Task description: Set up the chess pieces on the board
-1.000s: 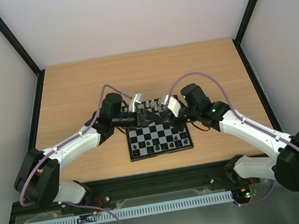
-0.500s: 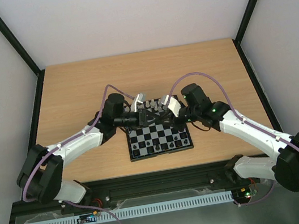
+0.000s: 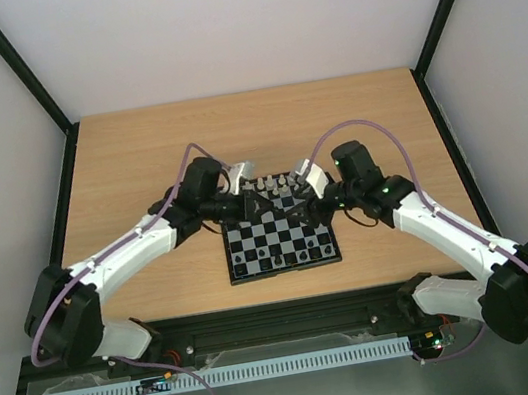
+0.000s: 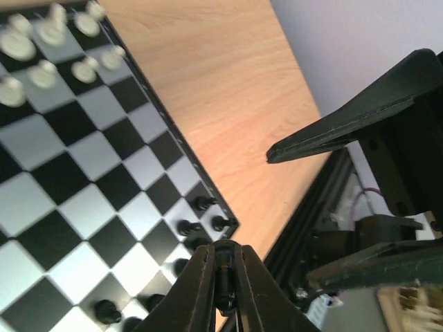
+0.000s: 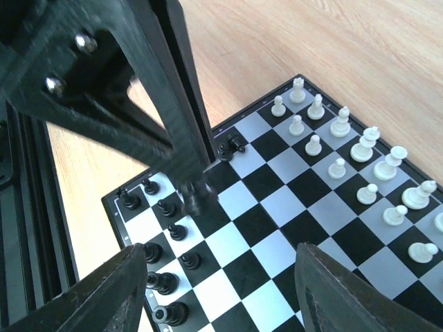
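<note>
Black chessmen: standing in rows along the near edge of the board.
Left jaws: pressed together on one black piece, which hangs between their tips well above the board.
Right jaws: wide apart over the board, nothing between them.
White chessmen: two rows at the far edge.
Table: light wood, carrying the board.

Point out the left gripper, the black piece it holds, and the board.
left gripper [image 4: 223,249], left wrist view, between its fingertips
black piece [image 5: 196,200], right wrist view, its body
board [image 3: 286,270], top external view, near border
</note>
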Robot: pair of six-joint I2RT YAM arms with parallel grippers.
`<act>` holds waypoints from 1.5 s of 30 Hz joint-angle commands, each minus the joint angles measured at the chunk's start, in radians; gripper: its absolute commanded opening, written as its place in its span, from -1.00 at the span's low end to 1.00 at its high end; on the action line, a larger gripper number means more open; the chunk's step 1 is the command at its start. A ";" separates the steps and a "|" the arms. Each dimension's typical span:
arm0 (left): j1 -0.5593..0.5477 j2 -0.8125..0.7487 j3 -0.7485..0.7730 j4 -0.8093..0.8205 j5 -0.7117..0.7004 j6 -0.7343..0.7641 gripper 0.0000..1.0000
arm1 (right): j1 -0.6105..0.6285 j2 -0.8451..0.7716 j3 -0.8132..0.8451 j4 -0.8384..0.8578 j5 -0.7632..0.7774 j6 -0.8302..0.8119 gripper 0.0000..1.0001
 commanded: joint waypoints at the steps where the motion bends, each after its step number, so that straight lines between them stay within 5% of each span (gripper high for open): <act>1: -0.017 -0.078 0.087 -0.320 -0.242 0.211 -0.91 | -0.057 -0.024 0.010 0.000 -0.082 0.049 0.22; 9: -0.133 -0.159 0.089 -0.553 -0.514 0.237 -0.93 | -0.116 0.036 0.000 0.057 0.123 0.101 0.24; 17: -0.306 -0.166 0.059 -0.661 -0.660 0.185 -0.96 | -0.117 0.043 -0.015 0.065 0.139 0.086 0.23; 45: -0.342 0.042 -0.043 -0.505 -0.651 0.162 -0.95 | -0.117 0.061 -0.028 0.041 0.084 0.039 0.23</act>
